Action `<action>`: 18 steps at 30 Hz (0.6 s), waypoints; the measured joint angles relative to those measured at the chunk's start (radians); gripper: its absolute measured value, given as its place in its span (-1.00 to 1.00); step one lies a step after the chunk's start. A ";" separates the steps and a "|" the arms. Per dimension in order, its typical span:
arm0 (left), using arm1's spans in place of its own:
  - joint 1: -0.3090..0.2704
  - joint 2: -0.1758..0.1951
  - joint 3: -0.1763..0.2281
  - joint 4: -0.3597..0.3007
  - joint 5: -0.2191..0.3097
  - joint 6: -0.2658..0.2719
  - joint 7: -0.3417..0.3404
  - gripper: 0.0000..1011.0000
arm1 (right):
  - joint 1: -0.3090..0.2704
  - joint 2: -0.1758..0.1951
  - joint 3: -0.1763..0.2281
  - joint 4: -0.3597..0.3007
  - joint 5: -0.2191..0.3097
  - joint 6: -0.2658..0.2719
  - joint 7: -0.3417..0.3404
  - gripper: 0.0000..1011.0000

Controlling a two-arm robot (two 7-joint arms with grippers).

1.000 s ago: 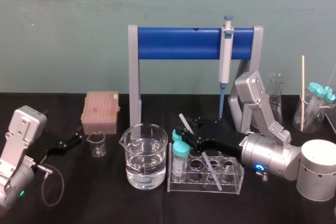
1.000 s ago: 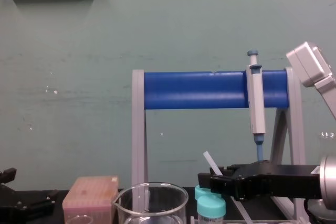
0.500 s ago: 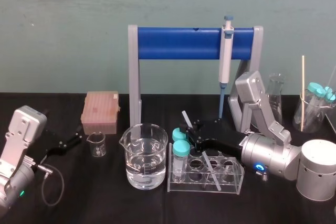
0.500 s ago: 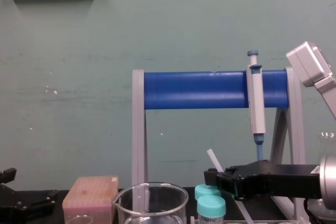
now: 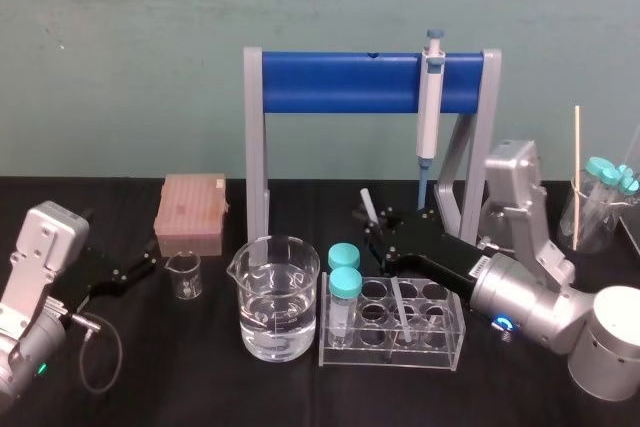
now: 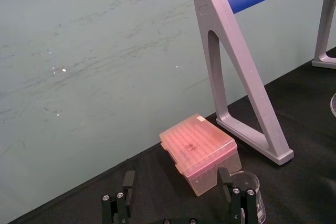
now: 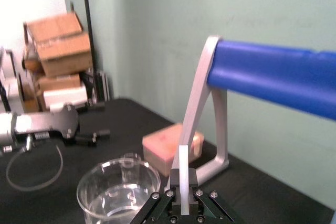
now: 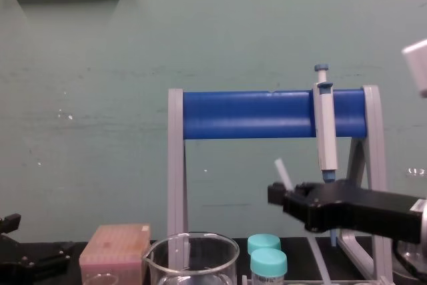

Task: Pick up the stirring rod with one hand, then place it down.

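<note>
Head view: my right gripper (image 5: 385, 237) reaches in from the right, above the back edge of the clear tube rack (image 5: 392, 347), and its jaws are clamped on the stirring rod (image 5: 368, 203). The rod is tilted. Its upper end sticks up past the gripper towards the blue-bar stand (image 5: 340, 84), and its lower part runs down into the rack, though I cannot tell which well. Two teal-capped tubes (image 5: 344, 277) stand at the rack's left end, just beside the water beaker (image 5: 275, 297). The pipette (image 5: 430, 107) hangs on the stand behind the gripper. The left gripper (image 5: 138, 269) lies parked on the bench (image 5: 200, 387) near the pink tip box (image 5: 190, 212). In the left wrist view its fingers (image 6: 127, 182) stand apart.
</note>
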 joint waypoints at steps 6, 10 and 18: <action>0.000 0.000 0.000 0.000 0.000 0.000 0.000 0.98 | -0.056 -0.006 0.051 -0.029 0.036 -0.080 0.021 -0.87; 0.000 0.000 0.000 0.000 0.000 0.000 0.000 0.98 | -0.087 -0.003 0.078 -0.055 0.060 -0.099 0.030 -0.87; 0.000 0.000 0.000 0.000 0.000 0.000 0.000 0.98 | -0.110 0.007 0.117 -0.105 0.063 -0.154 0.037 -0.87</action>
